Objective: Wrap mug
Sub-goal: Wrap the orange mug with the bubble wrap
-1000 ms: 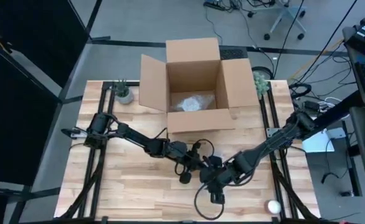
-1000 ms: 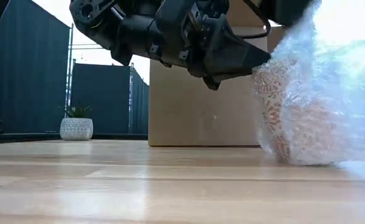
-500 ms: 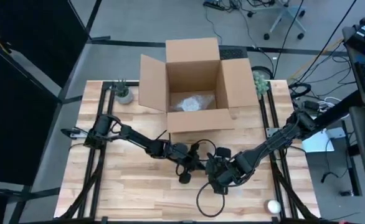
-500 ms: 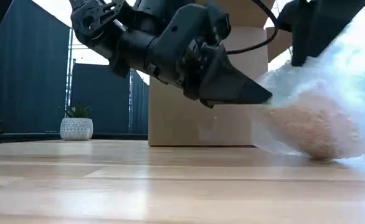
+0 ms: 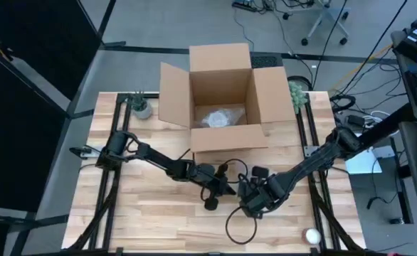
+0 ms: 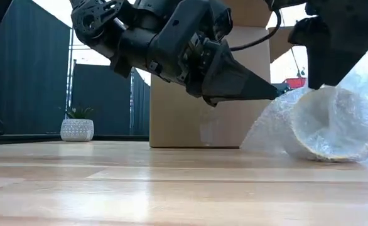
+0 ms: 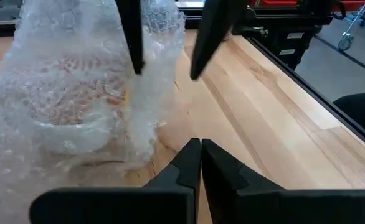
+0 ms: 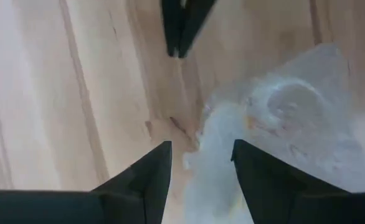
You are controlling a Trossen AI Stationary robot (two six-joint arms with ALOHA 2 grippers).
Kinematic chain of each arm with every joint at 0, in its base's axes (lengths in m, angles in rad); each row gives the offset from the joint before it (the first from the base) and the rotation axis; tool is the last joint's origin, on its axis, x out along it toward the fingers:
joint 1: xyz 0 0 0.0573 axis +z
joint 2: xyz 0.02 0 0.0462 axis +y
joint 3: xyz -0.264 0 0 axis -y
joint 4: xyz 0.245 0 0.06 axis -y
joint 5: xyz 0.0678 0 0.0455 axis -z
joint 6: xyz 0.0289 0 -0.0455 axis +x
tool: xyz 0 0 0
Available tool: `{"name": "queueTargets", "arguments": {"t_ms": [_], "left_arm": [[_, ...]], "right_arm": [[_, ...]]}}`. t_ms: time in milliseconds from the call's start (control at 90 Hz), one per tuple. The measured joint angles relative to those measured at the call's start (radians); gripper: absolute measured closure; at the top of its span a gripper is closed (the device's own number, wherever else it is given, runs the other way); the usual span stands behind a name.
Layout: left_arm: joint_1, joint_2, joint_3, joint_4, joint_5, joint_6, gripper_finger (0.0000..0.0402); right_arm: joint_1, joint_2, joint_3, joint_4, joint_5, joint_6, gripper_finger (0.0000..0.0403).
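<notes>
At table centre, just in front of the cardboard box (image 5: 221, 96), both arms meet over the mug (image 7: 70, 102) — it's lying on the wood inside its bubble wrap (image 6: 316, 125), orange pattern showing through the plastic.

What changed over the last second: the low view had the bundle bulging tall and upright-looking, then slumped half a second ago; now it lies on its side as a hollow roll with the open end facing the low camera. From above, the right arm has shifted only slightly, toward the box and away from the left one.

Left gripper (image 7: 200, 163) — fingers pressed together with nothing between them, tip pointing at the bundle and stopping just short of it. Right gripper (image 8: 198, 168) is above the wrap with fingers spread, not clamping anything; a loose edge of wrap sits between and below them.

My read: the wrap is around the mug but nobody is holding it, and the end is open and loose. So the roll is roughly done, the closing isn't. That flap likely needs tucking or pinching, otherwise the sheet could spring back. A white wad already sits inside the box.
</notes>
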Motion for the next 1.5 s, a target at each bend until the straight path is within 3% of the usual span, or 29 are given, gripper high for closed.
{"name": "queueTargets", "arguments": {"t_ms": [278, 478, 689, 1067, 1178, 1422, 1500], "left_arm": [[0.000, -0.002, 0.001, -0.004, 0.000, 0.000, 0.0400], [0.000, -0.002, 0.001, -0.005, 0.006, 0.000, 0.0400], [0.000, -0.003, 0.002, -0.005, 0.006, 0.000, 0.0400], [0.000, -0.003, 0.003, -0.002, 0.005, -0.001, 0.0400], [0.000, -0.003, 0.003, -0.002, 0.005, -0.001, 0.0400], [0.000, -0.003, 0.003, -0.002, 0.005, -0.001, 0.0400], [0.000, -0.003, 0.003, -0.002, 0.005, -0.001, 0.0400]], "right_arm": [[0.020, -0.001, 0.019, -0.126, 0.012, 0.104, 0.0243], [0.048, -0.001, 0.008, -0.179, 0.134, 0.223, 0.0243], [0.060, -0.001, -0.099, -0.112, 0.140, 0.294, 0.0243], [0.053, -0.005, -0.251, -0.088, 0.336, 0.482, 0.0246], [0.049, -0.005, -0.272, -0.099, 0.342, 0.509, 0.0272], [0.047, 0.005, -0.296, -0.205, 0.297, 0.656, 0.0381], [0.045, 0.002, -0.293, -0.207, 0.298, 0.676, 0.0394]]}}
